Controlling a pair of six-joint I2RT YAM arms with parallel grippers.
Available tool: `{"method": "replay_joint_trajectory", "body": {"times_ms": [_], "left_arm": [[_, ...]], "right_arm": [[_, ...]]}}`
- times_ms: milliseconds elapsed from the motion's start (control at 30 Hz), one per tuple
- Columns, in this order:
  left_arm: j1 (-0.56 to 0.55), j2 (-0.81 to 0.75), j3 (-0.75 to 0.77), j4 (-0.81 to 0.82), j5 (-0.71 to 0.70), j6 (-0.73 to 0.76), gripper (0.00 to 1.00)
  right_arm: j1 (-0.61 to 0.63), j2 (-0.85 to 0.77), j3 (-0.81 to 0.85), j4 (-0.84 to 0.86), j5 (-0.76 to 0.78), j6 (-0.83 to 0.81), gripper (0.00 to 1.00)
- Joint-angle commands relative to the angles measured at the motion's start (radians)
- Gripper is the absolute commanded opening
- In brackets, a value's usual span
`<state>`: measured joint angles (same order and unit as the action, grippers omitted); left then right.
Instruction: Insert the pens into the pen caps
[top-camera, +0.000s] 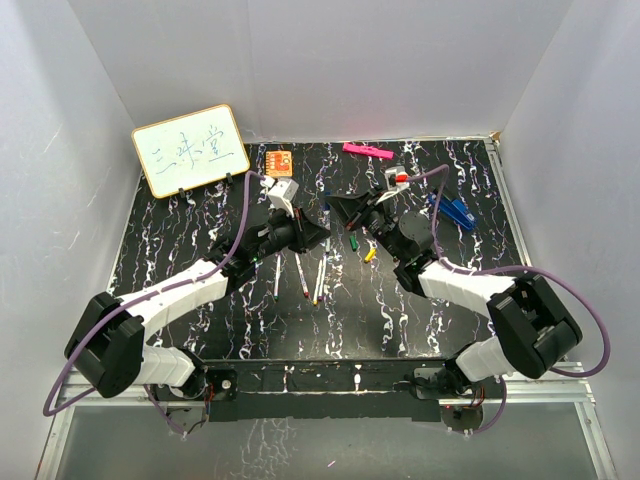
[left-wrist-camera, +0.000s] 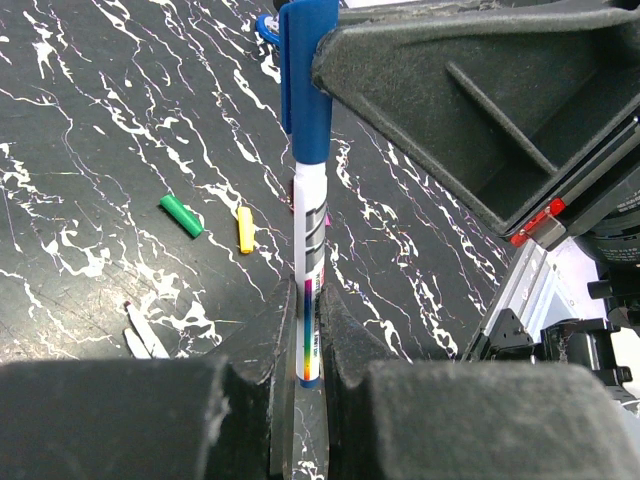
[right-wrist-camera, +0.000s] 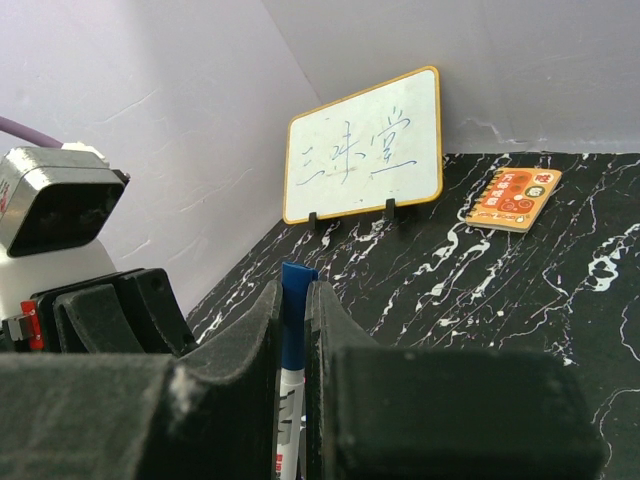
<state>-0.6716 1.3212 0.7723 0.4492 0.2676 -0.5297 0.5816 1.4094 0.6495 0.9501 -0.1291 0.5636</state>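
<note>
Left wrist: left gripper (left-wrist-camera: 308, 340) clamps pen (left-wrist-camera: 311, 230); right gripper (right-wrist-camera: 294, 315) pinches blue cap (left-wrist-camera: 307, 90), pen tip hidden inside.

Plain white walls (top-camera: 300, 60) enclosed a black, white-veined table (top-camera: 350, 320). A yellow-framed whiteboard (top-camera: 190, 150) stood at its far left corner under even light.

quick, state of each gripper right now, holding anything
left gripper: closed, fingers holding a white pen
right gripper: closed, fingers holding the blue cap
</note>
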Motion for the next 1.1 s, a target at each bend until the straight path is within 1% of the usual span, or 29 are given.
{"method": "replay_joint_trajectory", "body": {"times_ms": [0,233,333,667,1067], "left_arm": [[-0.003,-0.046,0.025,0.177,-0.057,-0.043,0.00],[-0.003,-0.059,-0.015,0.342,-0.131,-0.093,0.00],[-0.003,-0.071,-0.032,0.381,-0.185,-0.092,0.00],[-0.002,-0.110,-0.003,0.339,-0.260,0.004,0.00],[0.000,-0.113,0.029,0.356,-0.309,0.089,0.00]], "right_arm": [[0.011,0.034,-0.019,-0.035,-0.075,-0.027,0.00],[0.025,0.052,-0.031,-0.056,-0.107,-0.035,0.00],[0.033,0.057,-0.029,-0.072,-0.119,-0.040,0.00],[0.054,0.075,0.000,-0.240,-0.100,-0.090,0.00],[0.088,0.112,-0.007,-0.346,-0.097,-0.091,0.00]]}}
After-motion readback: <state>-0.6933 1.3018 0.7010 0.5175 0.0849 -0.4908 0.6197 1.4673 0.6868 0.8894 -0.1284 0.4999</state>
